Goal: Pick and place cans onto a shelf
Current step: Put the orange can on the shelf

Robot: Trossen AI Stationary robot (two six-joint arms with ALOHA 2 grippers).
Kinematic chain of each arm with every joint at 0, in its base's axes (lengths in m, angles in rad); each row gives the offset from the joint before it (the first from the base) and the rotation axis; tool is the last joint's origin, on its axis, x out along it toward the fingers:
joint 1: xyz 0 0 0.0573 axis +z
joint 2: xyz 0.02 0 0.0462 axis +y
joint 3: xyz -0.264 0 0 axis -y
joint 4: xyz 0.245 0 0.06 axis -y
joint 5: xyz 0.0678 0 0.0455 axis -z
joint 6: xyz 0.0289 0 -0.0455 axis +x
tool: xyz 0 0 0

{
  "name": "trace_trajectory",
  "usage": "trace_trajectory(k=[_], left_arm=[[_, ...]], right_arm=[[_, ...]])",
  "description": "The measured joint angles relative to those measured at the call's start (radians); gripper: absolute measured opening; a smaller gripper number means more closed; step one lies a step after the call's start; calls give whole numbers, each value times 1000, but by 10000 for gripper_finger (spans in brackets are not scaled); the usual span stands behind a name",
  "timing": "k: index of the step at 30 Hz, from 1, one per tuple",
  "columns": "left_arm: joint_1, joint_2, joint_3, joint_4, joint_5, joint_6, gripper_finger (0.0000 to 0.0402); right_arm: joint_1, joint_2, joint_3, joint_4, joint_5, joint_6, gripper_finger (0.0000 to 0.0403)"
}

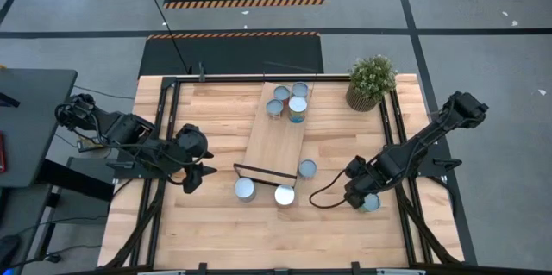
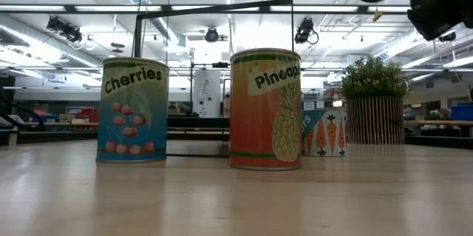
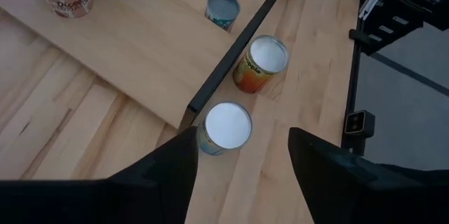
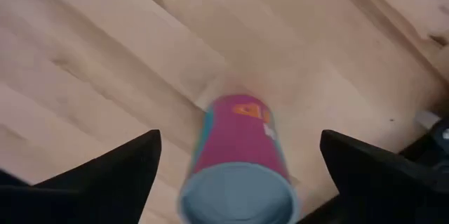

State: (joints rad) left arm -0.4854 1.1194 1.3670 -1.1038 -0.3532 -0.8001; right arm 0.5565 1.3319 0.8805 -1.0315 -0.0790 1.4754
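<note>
From overhead the shelf lay down the middle of the table, four cans clustered at its far end by the potted plant; the level view gave the clearest labels, a Cherries can and a Pineapple can standing off the shelf's framed near end, a carrot-printed can half hidden behind the latter; the shelf's board itself was hard to make out there. The right gripper hung to the right of that end, fingers spread wide and holding nothing, a magenta can upright between them; its label stayed unreadable. The left gripper waited left of the shelf, parted and empty, the Cherries can ahead.
</note>
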Motion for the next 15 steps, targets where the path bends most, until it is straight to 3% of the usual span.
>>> trace_trajectory(k=[10, 15], left_arm=[[0, 0, 0, 15, 6, 0, 226], [0, 0, 0, 16, 10, 0, 226]], right_arm=[[-1, 3, -3, 63, 34, -70, 399], [-20, 2, 38, 140, 146, -131, 398]])
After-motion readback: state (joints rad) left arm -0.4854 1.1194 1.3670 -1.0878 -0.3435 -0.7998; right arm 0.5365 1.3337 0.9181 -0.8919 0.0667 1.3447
